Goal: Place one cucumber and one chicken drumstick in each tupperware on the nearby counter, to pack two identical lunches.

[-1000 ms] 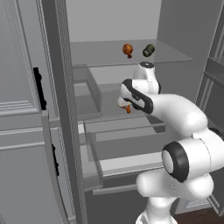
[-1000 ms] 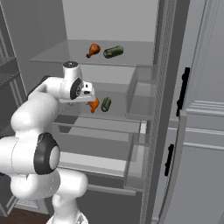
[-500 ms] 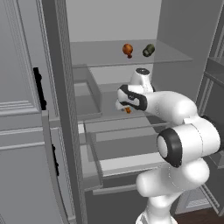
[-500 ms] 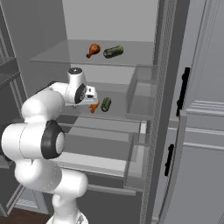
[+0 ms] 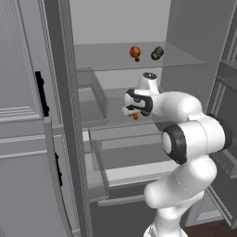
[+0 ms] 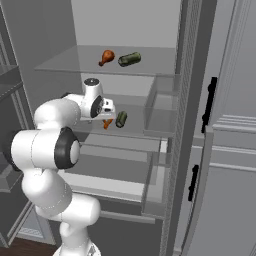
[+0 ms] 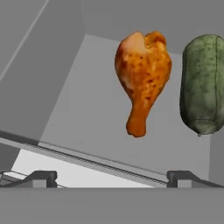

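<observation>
Over the last second the arm folded in on itself: its elbow, low and out to the side before, swung up in front of the base, while the hand stayed at the middle fridge shelf (image 6: 135,131). Food on both shelves had not shifted.

In the hand view the gripper (image 7: 111,177) was released, its two dark fingertips (image 7: 41,177) set wide apart and clear of everything, with nothing between them. Just beyond them lay a drumstick (image 7: 142,78), browned and orange, its thin bone end pointing toward the hand. A cucumber (image 7: 202,83) lay close beside it, dark green and blunt-ended; the two looked near each other but not touching.

From the right base view, that drumstick (image 6: 107,123) and cucumber (image 6: 121,119) sat on the middle shelf just past the hand, the cucumber on the side nearer the open door (image 6: 220,150). On the top shelf (image 6: 75,62) a second drumstick (image 6: 106,57) and second cucumber (image 6: 129,59) lay side by side, well above the gripper. The left base view showed that upper pair too, drumstick (image 5: 134,52) and cucumber (image 5: 157,53), with the lower drumstick (image 5: 135,116) peeking out under the hand.
</observation>
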Motion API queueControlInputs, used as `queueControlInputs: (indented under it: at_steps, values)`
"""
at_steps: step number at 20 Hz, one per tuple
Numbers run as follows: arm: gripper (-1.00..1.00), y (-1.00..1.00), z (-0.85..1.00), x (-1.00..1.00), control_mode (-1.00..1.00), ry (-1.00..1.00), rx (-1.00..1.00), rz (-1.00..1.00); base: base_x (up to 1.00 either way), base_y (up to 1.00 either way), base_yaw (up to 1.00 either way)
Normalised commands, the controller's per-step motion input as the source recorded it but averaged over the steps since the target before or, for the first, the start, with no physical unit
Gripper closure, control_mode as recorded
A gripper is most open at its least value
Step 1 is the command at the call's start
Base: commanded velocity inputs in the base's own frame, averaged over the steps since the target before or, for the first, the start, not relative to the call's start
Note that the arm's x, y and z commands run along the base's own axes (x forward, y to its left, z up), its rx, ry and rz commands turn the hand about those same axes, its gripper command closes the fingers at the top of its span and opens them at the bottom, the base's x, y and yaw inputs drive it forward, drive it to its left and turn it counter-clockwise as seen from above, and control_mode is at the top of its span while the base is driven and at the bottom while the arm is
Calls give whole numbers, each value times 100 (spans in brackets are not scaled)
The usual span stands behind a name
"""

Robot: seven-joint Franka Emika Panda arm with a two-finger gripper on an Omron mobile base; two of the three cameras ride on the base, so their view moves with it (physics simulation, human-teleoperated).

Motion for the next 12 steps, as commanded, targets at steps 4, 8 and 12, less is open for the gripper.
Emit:
queueControlInputs:
  at_steps: [4, 8, 12]
  values:
    - [-100, 21, -36, 0, -100, 0, 0, 0, 0, 0, 0]
    - [-100, 35, -34, 8, -100, 0, 0, 0, 0, 0, 0]
    - [-100, 20, -6, 13, -100, 0, 0, 0, 0, 0, 0]
